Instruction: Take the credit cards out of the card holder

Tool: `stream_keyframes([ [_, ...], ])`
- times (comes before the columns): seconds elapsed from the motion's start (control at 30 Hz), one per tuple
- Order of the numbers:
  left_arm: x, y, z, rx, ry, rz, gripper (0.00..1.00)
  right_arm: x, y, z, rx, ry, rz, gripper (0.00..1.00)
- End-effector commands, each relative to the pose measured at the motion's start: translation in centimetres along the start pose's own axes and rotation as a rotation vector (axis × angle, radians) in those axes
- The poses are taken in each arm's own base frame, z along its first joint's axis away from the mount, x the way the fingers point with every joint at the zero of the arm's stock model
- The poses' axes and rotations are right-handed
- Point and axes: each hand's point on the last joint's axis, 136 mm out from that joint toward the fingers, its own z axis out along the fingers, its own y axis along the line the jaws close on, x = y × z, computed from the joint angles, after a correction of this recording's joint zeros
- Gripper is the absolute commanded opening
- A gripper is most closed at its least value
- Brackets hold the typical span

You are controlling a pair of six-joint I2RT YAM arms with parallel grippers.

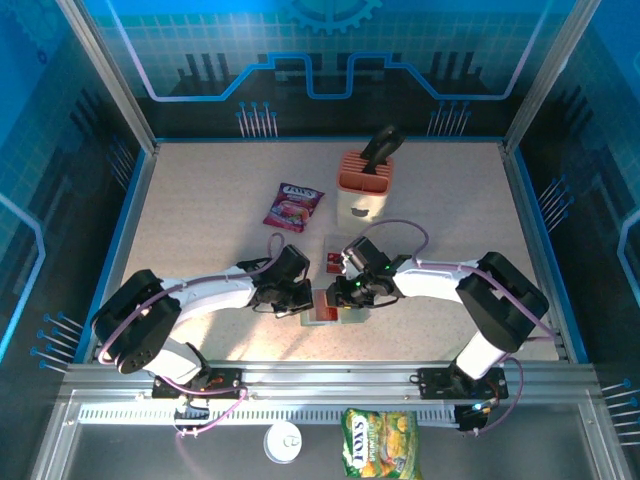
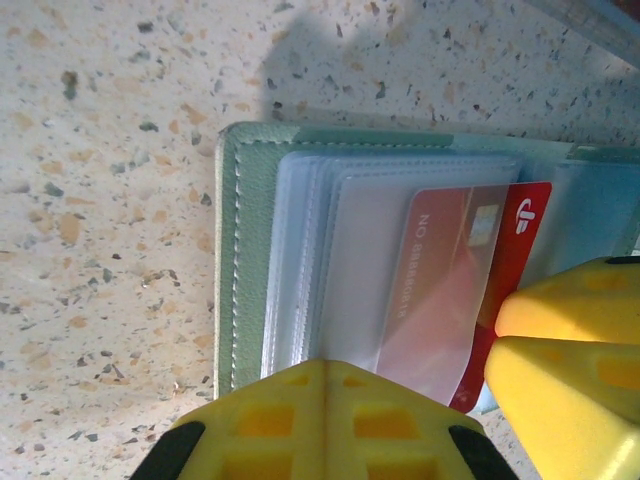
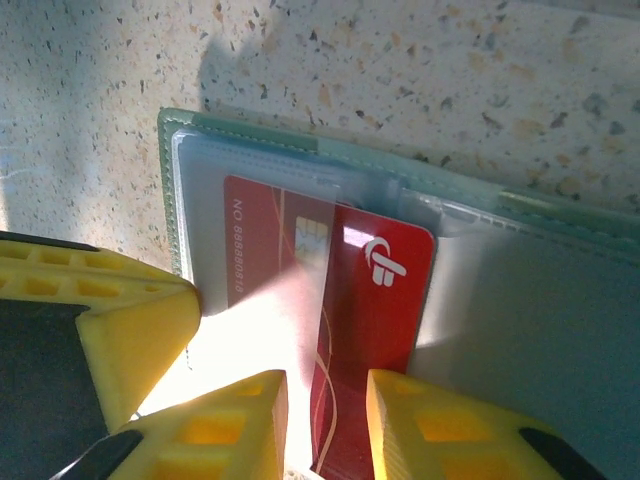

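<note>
yellow ribbed fingertips (image 3: 240,420) of the right gripper (image 3: 325,410) are seen parted around the lower end of a red credit card (image 3: 375,290), which stands partly out of its clear sleeve (image 3: 250,170). the left gripper (image 2: 322,400), pressed together with nothing between its pads, appears to be laid on the sleeves to pin the card holder (image 2: 232,250). the holder lies open by the middle of the near edge of the worktop (image 1: 200,240).

the pull is best kept flat and in line with the sleeve mouth, so that the stiff, glossy plastic is slid rather than bent while the soft, stitched grey-green cover is held down. the sleeves are thin, cloudy and floppy, and could be dragged along.

toward the far edge, a crinkly purple-red packet (image 1: 293,205) and a peach slotted block (image 1: 365,185) are seen well apart from the holder.
</note>
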Motion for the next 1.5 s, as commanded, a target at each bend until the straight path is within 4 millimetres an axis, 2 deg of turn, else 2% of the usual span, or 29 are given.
stream_keyframes([
  [0.0,0.0,0.4,-0.3,-0.039,-0.005,0.022,0.00,0.0,0.2,-0.8,0.021,-0.009,-0.022,0.27],
  [0.43,-0.3,-1.6,-1.5,0.021,-0.022,0.055,0.00,-0.2,0.9,-1.7,-0.005,-0.041,-0.026,0.27],
  [0.6,0.1,-2.6,-1.2,0.026,-0.010,0.078,0.00,-0.1,0.9,-1.8,-0.039,-0.048,-0.002,0.27],
  [1.1,0.6,-0.9,1.0,-0.053,0.018,0.066,0.00,0.0,-0.2,-2.2,-0.042,-0.053,0.029,0.27],
  [1.47,0.7,-0.2,1.1,-0.090,0.022,0.054,0.00,0.2,-0.8,-1.1,-0.080,-0.025,0.064,0.26],
])
